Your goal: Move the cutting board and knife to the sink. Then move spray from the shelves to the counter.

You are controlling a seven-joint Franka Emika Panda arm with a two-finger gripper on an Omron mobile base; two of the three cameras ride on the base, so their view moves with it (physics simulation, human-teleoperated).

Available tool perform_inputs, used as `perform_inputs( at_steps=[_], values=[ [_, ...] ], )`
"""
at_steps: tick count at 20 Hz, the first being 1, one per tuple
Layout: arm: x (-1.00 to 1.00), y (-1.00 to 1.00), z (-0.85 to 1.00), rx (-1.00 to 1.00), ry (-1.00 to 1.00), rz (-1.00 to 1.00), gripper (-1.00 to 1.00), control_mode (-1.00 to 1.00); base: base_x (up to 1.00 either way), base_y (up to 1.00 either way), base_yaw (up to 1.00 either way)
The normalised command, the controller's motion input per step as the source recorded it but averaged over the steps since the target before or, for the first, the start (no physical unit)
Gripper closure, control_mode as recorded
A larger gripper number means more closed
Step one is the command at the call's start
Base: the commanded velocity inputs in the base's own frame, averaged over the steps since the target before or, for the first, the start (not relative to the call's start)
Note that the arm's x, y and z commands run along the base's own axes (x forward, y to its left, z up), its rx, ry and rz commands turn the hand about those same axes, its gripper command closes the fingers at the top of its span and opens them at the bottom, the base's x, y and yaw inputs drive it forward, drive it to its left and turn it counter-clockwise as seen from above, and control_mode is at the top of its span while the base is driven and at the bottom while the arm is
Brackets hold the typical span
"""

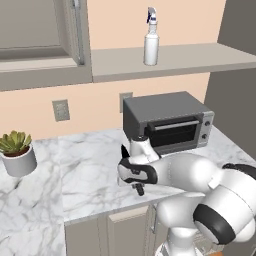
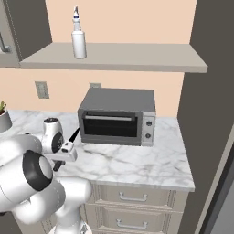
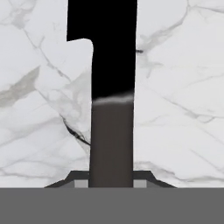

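We are pinching the knife [image 3: 111,87] handle in the claw [image 3: 111,183] over the counter [image 3: 183,109], risking it swinging loose if the grip is shallow

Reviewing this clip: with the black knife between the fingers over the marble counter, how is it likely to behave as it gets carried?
The knife looks rigid, so it probably won't flex. It is long and slim, held at the handle end by the end effector, so it may pivot in the grip. Its smooth handle could slip over the counter.
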Motion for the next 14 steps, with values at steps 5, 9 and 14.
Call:
perform_inputs(
  at_steps=[5,9,14],
  values=[
    [-0.25,-0.05,0.39,0.00,0.00,-0.02,1.00,-1.00,0.00,0.00,0.00],
    [-0.36,-0.06,0.46,0.00,0.00,-0.04,1.00,-1.00,0.00,0.00,0.00],
    [-0.34,-0.01,0.46,0.00,0.00,-0.01,1.00,-1.00,0.00,0.00,0.00]
  ],
)
